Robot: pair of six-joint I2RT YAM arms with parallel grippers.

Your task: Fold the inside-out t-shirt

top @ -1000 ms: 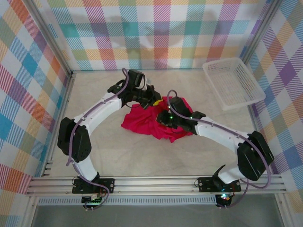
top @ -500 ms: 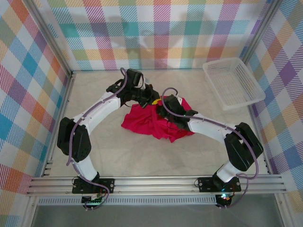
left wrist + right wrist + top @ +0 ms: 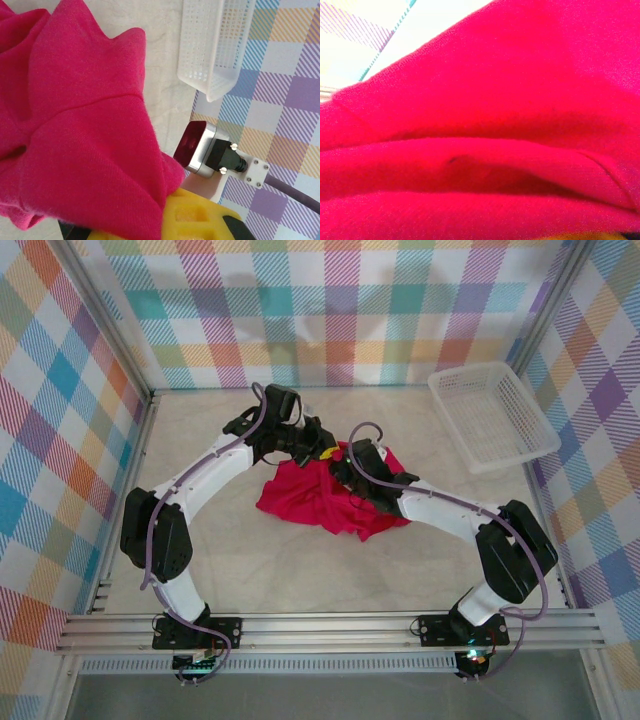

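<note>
The inside-out t-shirt (image 3: 325,498) is a crimson heap, crumpled in the middle of the table. My left gripper (image 3: 322,452) is at the heap's far edge, shut on a bunch of the cloth. In the left wrist view the t-shirt (image 3: 75,125) hangs over a yellow finger (image 3: 200,215) and runs down between the jaws. My right gripper (image 3: 344,466) is pressed into the same far edge, right beside the left one. Red folds of the t-shirt (image 3: 480,125) cover the right wrist view and hide the right fingers, so their state is unclear.
A white mesh basket (image 3: 492,415) stands at the back right corner, also seen in the left wrist view as the basket (image 3: 215,45). The right arm's wrist camera housing (image 3: 200,150) sits close to the left fingers. Checked walls close the table in on three sides.
The right arm has moved its wrist a little way back, onto the shirt's far edge beside the left gripper. The left arm has hardly moved and keeps its hold.
</note>
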